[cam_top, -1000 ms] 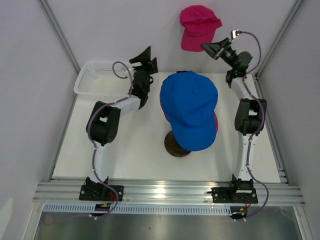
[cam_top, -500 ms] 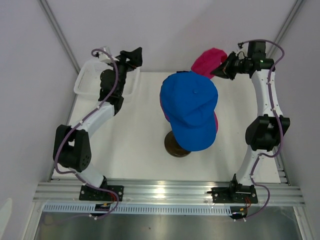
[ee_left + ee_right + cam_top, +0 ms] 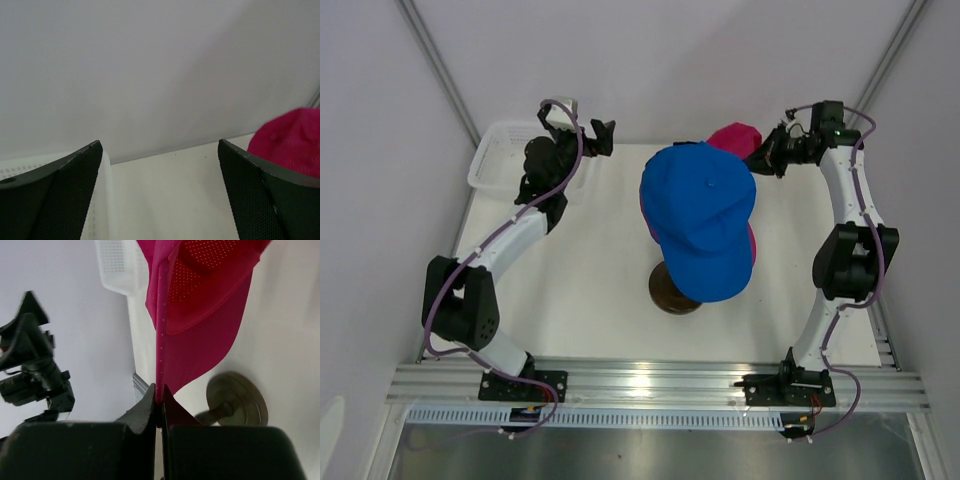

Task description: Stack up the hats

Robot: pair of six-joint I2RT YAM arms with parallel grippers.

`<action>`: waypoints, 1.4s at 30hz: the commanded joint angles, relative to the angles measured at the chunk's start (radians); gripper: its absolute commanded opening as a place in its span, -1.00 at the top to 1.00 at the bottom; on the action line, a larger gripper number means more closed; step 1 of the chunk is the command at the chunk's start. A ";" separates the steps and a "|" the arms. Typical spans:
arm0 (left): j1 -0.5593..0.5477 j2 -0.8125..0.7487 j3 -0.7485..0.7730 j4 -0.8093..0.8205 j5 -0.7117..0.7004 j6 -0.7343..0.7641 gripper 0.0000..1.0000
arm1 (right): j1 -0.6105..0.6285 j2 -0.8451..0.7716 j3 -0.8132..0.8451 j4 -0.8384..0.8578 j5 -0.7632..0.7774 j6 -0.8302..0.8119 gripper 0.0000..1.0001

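- Hovering beside the white basket [image 3: 492,160], the left gripper [image 3: 594,136] has its fingers spread wide and holds nothing.
- The blue hat [image 3: 700,215] tops the stack over the dark base [image 3: 670,292], with a pink hat [image 3: 752,250] peeking out beneath.
- The magenta hat [image 3: 734,138] hangs just behind the stack. It looks like light, floppy cloth, and its stiffer brim is probably the best hold.
- The right gripper [image 3: 160,396] is pinched tight on the magenta hat's edge.

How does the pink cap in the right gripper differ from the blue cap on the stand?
The blue cap sits crown-up on the stand; the pink cap is pinched at its edge by the shut right gripper. The blue cap shows its outer side; the pink cap shows its perforated underside in the right wrist view. Both are brimmed cloth caps.
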 commanded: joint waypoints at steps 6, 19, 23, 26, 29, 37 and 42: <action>0.012 -0.032 0.114 -0.169 0.080 0.059 -0.99 | -0.009 0.208 0.547 0.086 -0.151 0.091 1.00; 0.024 -0.088 0.062 -0.124 0.089 -0.032 -0.99 | 0.150 0.028 0.573 0.930 -0.020 0.820 1.00; 0.042 -0.123 -0.008 -0.050 0.098 -0.075 -0.99 | 0.210 -0.031 0.576 0.903 0.057 0.822 1.00; 0.076 -0.155 -0.060 -0.029 0.105 -0.127 -0.98 | 0.254 -0.104 0.569 0.776 0.077 0.753 1.00; 0.113 -0.186 -0.091 -0.010 0.126 -0.173 -0.97 | 0.293 -0.205 0.497 0.679 0.085 0.704 1.00; 0.136 -0.224 -0.108 -0.025 0.151 -0.167 -0.96 | 0.412 -0.446 0.169 0.662 0.050 0.719 1.00; 0.136 -0.267 -0.137 -0.024 0.174 -0.168 -0.93 | 0.409 -0.507 0.037 0.553 -0.043 0.667 1.00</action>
